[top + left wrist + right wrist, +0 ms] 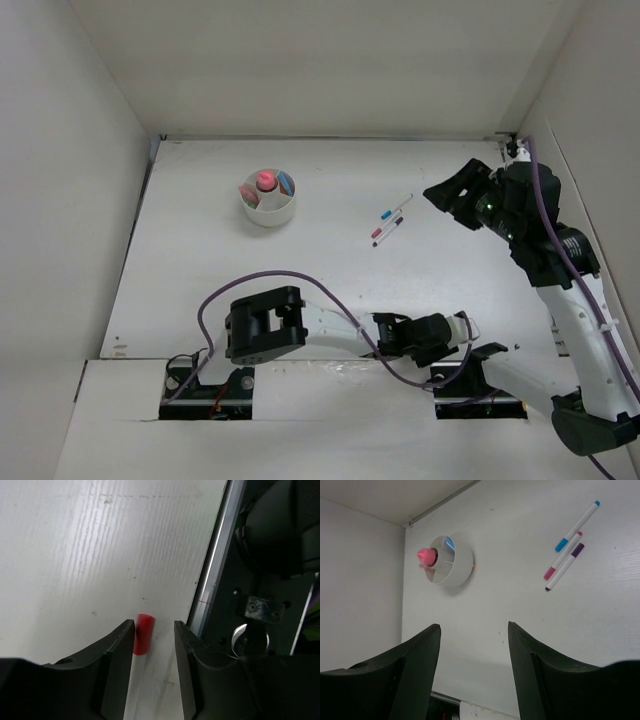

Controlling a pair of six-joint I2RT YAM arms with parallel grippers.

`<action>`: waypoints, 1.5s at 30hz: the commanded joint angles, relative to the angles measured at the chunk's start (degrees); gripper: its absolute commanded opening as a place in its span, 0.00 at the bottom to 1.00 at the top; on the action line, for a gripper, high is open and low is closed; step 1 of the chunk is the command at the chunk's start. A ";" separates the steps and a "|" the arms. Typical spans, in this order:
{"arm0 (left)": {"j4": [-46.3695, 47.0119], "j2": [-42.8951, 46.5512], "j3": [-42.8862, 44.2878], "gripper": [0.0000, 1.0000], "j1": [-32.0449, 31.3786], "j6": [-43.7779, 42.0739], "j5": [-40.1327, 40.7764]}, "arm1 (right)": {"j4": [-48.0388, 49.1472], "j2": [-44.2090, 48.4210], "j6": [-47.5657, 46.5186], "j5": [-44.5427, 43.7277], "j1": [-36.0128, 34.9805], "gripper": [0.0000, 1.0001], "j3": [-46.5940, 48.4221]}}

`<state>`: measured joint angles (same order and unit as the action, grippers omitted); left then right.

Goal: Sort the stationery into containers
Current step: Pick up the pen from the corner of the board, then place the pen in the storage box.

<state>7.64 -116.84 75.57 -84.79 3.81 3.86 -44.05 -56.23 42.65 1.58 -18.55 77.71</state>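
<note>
The left tool (153,623) sits low at the near edge of the counter (75,555), its jaws parted and gripping nothing. A white pen with a red end (142,634) lies flat on the counter in the gap. It sits hard against one finger, with clear space to the finger (182,645) on the rail side; whether it touches the first one I cannot tell. A metal rail (215,565) runs just beside that second finger.

The right tool (474,626) hangs above the far right of the counter with its jaws spread wide and nothing between them. In its wrist view, three pens (562,555) lie ahead and to the right of the gap. They are close together and nearly parallel, with blue, pink and purple caps. Ahead and to the left, well apart from the pens, stands the round white cup (457,572) with its dividers. A pink piece (426,556) stands up in one compartment and something blue (449,543) shows in another. Seen from above, the pens lie between the right tool and the cup.
</note>
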 commanded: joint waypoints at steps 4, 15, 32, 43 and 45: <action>-3.60 -2.69 3.44 0.28 -0.37 -1.97 0.71 | 5.55 2.35 -1.17 2.90 0.62 0.62 -1.59; -5.79 -3.23 2.75 0.00 -0.37 -3.02 1.50 | 7.49 3.40 -1.17 4.57 2.20 0.62 -3.80; 13.88 37.18 -22.03 0.00 16.13 8.92 9.32 | 16.26 9.55 2.79 0.51 2.73 0.62 -14.76; 32.70 63.22 -35.84 0.00 44.25 15.78 19.10 | 28.83 6.32 5.42 10.81 2.64 0.61 -26.12; 36.12 62.27 -36.63 0.00 50.22 16.31 15.84 | 30.16 5.78 5.42 11.42 2.64 0.59 -27.52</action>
<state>36.10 -53.06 40.66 -40.49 17.91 21.26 -21.26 -50.00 47.46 10.07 -15.73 51.27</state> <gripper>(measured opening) 0.084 0.598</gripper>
